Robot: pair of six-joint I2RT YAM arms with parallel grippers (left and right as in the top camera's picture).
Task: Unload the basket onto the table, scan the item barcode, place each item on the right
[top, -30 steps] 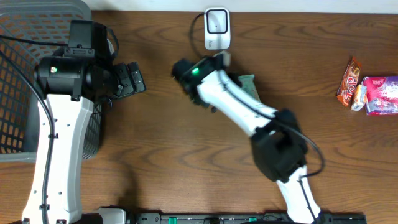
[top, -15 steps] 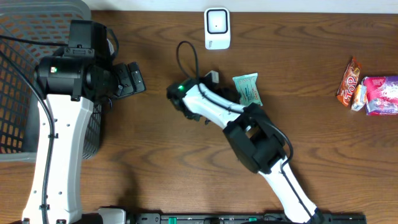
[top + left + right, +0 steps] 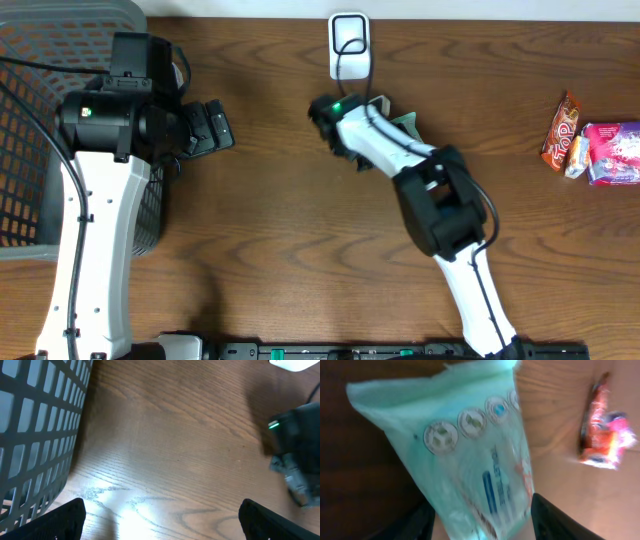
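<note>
The item is a pale green tissue packet [image 3: 475, 460] with blue print; no barcode shows on the face I see. It lies between the fingers of my right gripper [image 3: 482, 525], which stands open with a dark finger on each side of it. From overhead, the packet [image 3: 406, 124] peeks out from under the right gripper [image 3: 385, 112], just below the white scanner [image 3: 349, 45] at the table's back edge. My left gripper [image 3: 222, 125] hangs open and holds nothing, well to the left; in its wrist view the left gripper [image 3: 160, 520] is over bare wood.
A grey mesh basket [image 3: 60, 60] fills the back left corner, and its wall [image 3: 35, 425] shows in the left wrist view. An orange snack packet [image 3: 565, 130] and a pink one [image 3: 612, 152] lie at the right edge. The right arm's cable loops by the right wrist.
The right jaws have gone from shut to open. The right arm swung left, then back over the packet near the scanner. The left arm has not moved.
</note>
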